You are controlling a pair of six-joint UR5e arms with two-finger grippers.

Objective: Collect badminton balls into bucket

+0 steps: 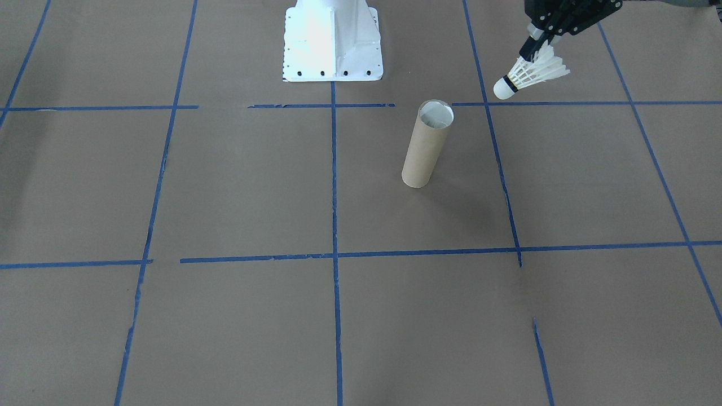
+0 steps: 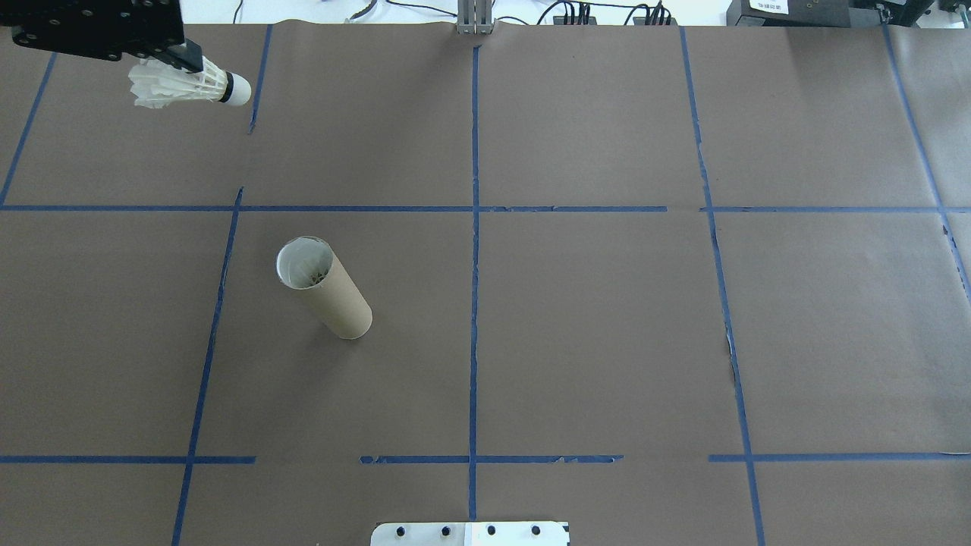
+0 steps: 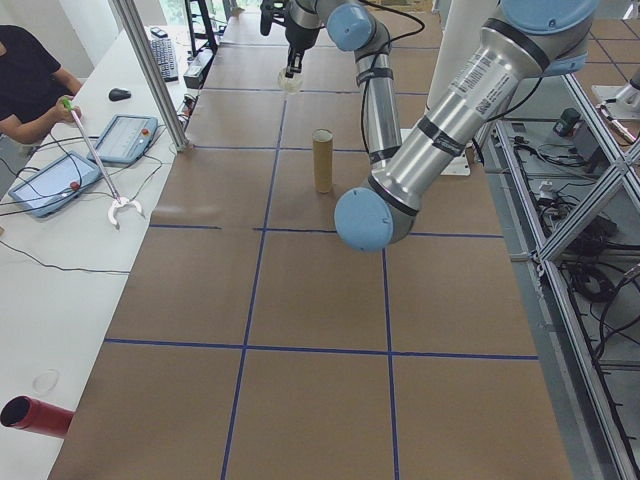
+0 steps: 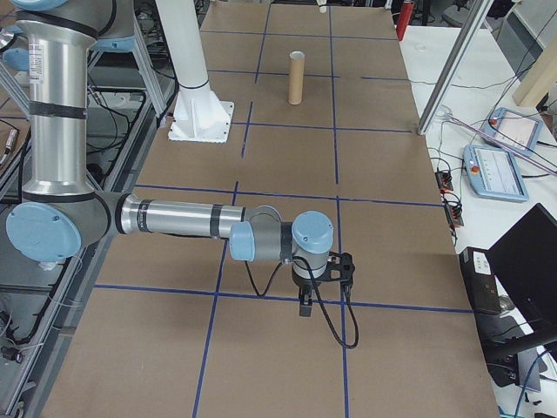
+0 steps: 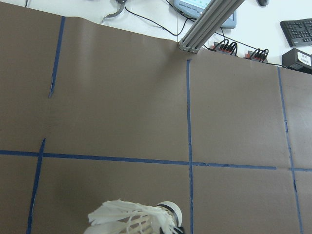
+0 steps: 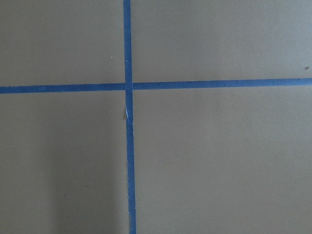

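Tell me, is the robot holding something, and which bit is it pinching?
Yes. The left gripper holds the shuttlecock by its feather end, cork tip free. The right gripper seems to hold nothing.

Brown taped table (image 2: 607, 318) bears an upright tube (image 2: 334, 299).

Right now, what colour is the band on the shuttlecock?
Black, on the white shuttlecock; clearest in the front-facing view.

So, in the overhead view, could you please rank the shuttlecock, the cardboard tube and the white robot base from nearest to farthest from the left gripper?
1. The shuttlecock: held in the left gripper, at the far left corner.
2. The cardboard tube: upright, left of centre, mid-table.
3. The white robot base: at the near edge, centre.
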